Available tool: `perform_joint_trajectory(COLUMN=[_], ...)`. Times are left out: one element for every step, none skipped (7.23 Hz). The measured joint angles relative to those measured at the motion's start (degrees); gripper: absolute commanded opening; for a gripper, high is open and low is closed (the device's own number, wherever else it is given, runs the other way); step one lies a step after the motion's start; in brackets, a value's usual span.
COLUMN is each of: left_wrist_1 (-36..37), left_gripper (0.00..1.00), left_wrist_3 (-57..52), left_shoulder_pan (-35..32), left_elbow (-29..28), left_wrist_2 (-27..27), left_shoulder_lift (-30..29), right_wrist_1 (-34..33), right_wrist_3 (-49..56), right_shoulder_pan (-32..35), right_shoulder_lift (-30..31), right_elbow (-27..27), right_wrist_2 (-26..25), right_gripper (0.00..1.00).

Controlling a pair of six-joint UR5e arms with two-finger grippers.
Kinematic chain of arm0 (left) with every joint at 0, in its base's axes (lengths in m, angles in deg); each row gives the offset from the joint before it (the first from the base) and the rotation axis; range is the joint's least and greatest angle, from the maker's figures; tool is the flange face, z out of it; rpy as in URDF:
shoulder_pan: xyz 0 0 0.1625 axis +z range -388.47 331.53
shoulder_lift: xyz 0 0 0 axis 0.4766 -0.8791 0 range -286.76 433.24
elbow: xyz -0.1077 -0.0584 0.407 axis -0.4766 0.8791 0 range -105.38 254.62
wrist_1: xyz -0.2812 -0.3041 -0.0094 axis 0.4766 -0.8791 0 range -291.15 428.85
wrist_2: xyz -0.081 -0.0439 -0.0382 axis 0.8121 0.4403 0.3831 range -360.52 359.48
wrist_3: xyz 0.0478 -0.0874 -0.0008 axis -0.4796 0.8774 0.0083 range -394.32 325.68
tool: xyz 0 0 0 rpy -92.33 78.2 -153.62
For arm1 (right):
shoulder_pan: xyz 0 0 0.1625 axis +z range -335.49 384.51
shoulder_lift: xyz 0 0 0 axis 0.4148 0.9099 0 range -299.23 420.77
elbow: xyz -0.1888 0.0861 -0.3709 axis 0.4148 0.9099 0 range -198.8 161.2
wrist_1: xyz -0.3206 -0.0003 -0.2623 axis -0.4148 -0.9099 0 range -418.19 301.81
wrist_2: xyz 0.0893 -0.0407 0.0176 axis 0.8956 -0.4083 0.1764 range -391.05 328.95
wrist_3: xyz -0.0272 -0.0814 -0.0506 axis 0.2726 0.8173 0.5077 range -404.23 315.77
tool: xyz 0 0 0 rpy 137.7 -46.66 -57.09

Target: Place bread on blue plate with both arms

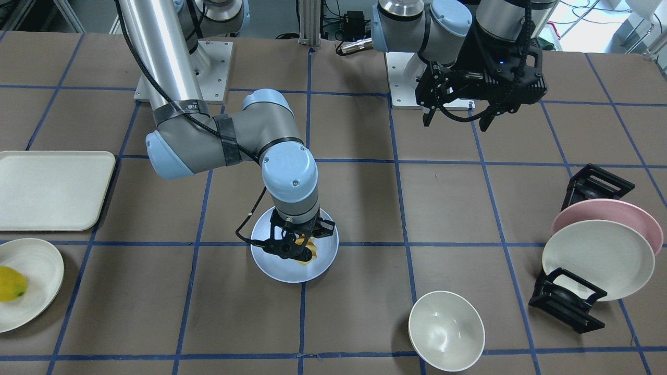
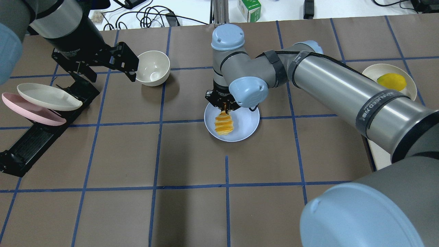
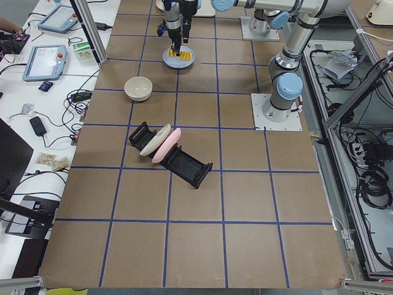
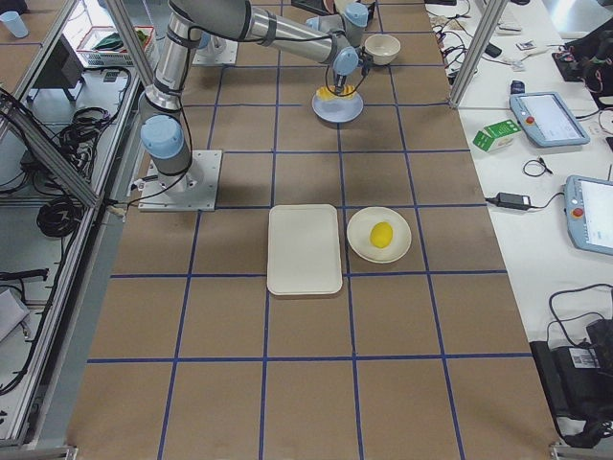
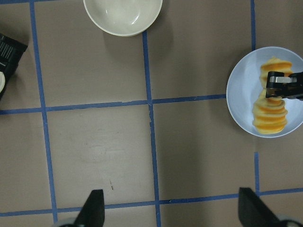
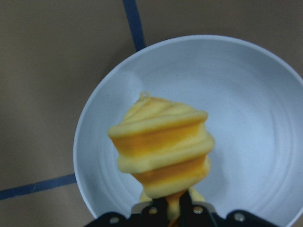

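The blue plate (image 1: 325, 258) sits at the table's middle and also shows in the overhead view (image 2: 247, 123). My right gripper (image 1: 297, 250) is straight over it, shut on the middle of the bread (image 2: 224, 125), a ridged orange-yellow loaf. In the right wrist view the bread (image 6: 163, 146) sticks out from the pinched fingers over the plate (image 6: 255, 113). I cannot tell whether it touches the plate. My left gripper (image 1: 458, 120) hovers open and empty well off to the side, near the white bowl (image 2: 153, 67).
A black rack holds a pink plate (image 1: 609, 213) and a cream plate (image 1: 596, 258) on the left arm's side. A cream tray (image 1: 52, 190) and a cream plate (image 1: 36, 291) with a yellow fruit (image 1: 10, 284) lie on the right arm's side.
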State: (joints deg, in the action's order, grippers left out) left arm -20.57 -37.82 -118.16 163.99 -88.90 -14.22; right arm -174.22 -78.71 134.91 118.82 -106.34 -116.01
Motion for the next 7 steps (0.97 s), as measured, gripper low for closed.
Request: perform_joint_trajectory(left_wrist_1=[0.43,1.03,1.57,1.92,2.07,2.12,2.14], left_gripper=[1.00,1.00,1.00,1.00,1.00,1.00,1.00], left_wrist_3=[-0.01,-0.03,-0.34,-1.04,-1.72,-2.03,-2.15], left_shoulder_pan=[0.05,0.22,0.42,0.47,0.46,0.47,0.50], left_elbow=[0.89,1.55,1.85,2.03,2.15,2.21,2.26], left_wrist_2=[-0.10,-0.19,-0.25,-0.26,-0.24,-0.25,-0.32], left_shoulder_lift=[0.23,0.37,0.41,0.40,0.33,0.30,0.30], right_wrist_1=[-0.31,-0.45,-0.67,-0.95,-1.31,-1.59,-1.69], right_wrist_3=[-0.12,-0.19,-0.24,-0.29,-0.31,-0.34,-0.38], right_shoulder_pan=[0.12,0.17,0.17,0.17,0.17,0.17,0.16], right_shoulder_lift=[-0.32,-0.48,-0.53,-0.55,-0.56,-0.56,-0.56], right_elbow=[-0.35,-0.99,-1.69,-2.06,-2.16,-2.17,-2.22], right_wrist_2=[-0.55,-1.36,-1.77,-1.77,-1.53,-1.41,-1.46], right_gripper=[0.00,0.03,0.13,0.43,0.77,0.81,0.81])
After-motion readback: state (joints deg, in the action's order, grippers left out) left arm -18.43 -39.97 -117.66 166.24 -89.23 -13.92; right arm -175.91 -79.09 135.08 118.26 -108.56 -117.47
